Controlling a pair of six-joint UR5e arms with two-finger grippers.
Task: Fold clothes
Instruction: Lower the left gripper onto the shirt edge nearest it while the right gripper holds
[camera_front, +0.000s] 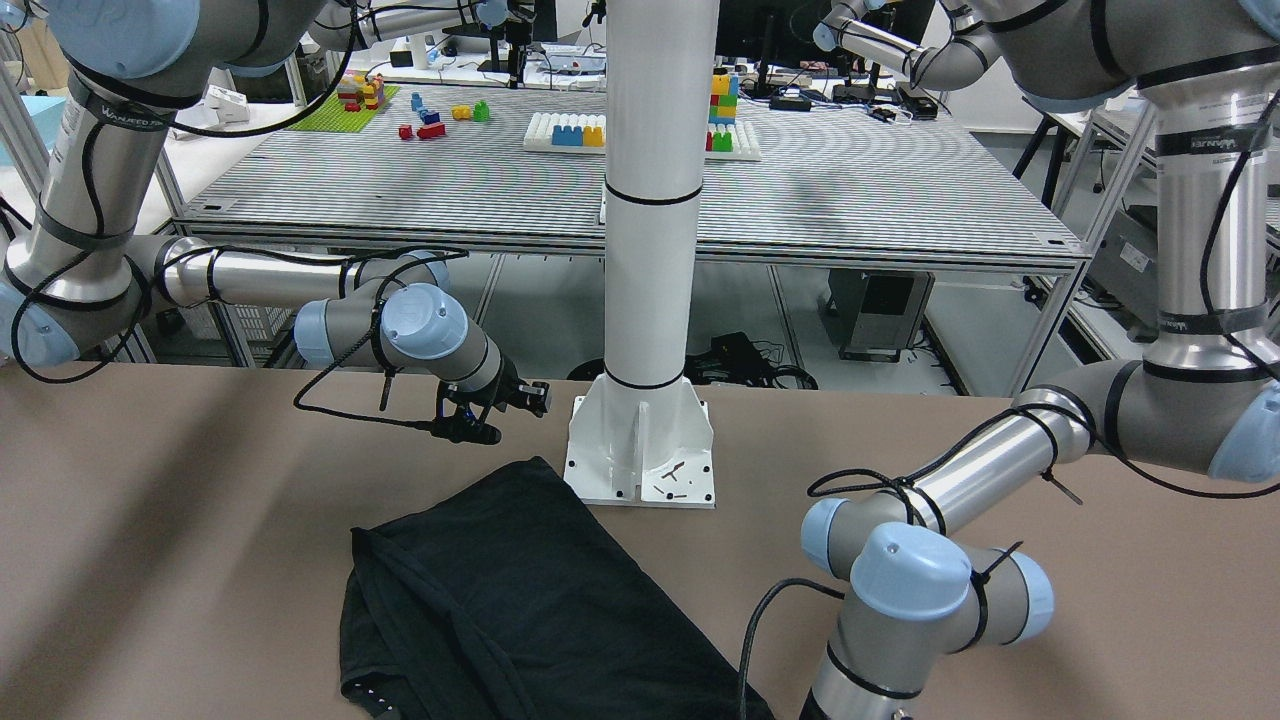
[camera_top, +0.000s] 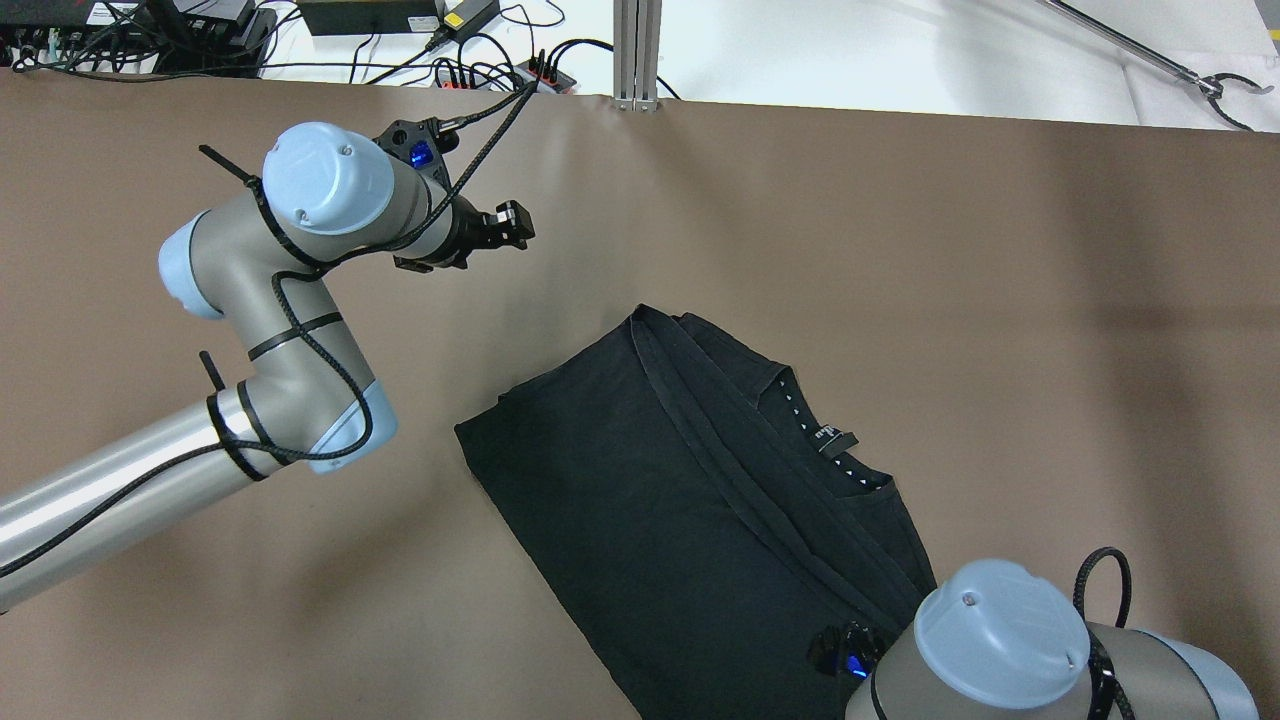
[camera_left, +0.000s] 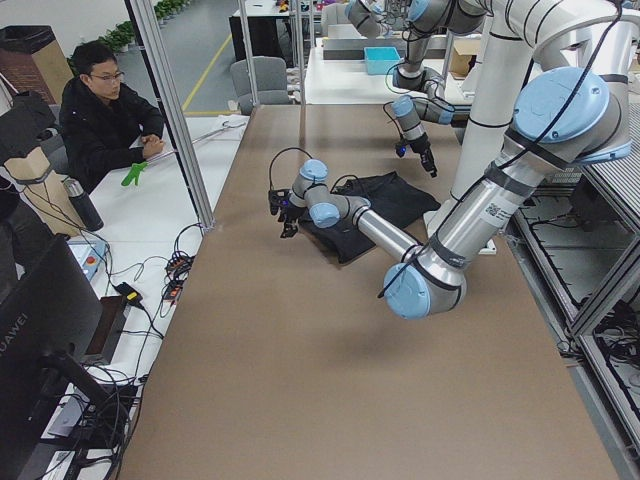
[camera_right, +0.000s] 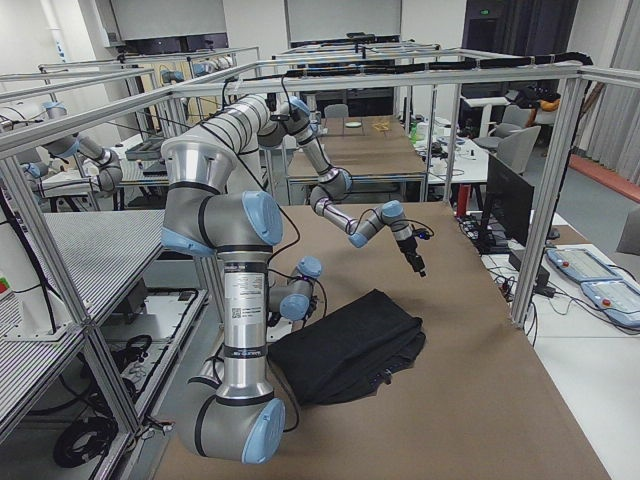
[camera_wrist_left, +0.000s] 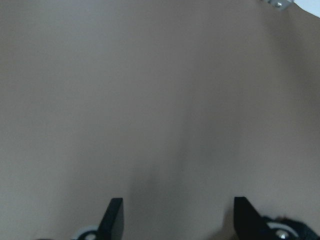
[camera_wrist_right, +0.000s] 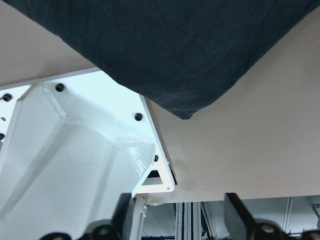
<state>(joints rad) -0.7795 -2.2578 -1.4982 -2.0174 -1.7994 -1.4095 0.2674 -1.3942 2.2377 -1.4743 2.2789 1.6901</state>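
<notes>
The black cloth (camera_top: 680, 500) lies folded and slanted on the brown table, with a neckline and label showing on its right side. It also shows in the front view (camera_front: 520, 610) and in the right wrist view (camera_wrist_right: 175, 45). My left gripper (camera_top: 510, 225) is open and empty above bare table (camera_wrist_left: 179, 220), apart from the cloth's far left corner. My right gripper (camera_front: 535, 398) is open and empty (camera_wrist_right: 180, 220), next to the white post's base plate (camera_front: 640, 450) and near the cloth's corner. It touches nothing.
The white post (camera_front: 655, 200) stands on its base plate at the robot's side of the table. Cables and power strips (camera_top: 500, 70) lie past the table's far edge. An operator (camera_left: 100, 120) sits beside the table. Another table with toy bricks (camera_front: 640, 130) stands behind the robot.
</notes>
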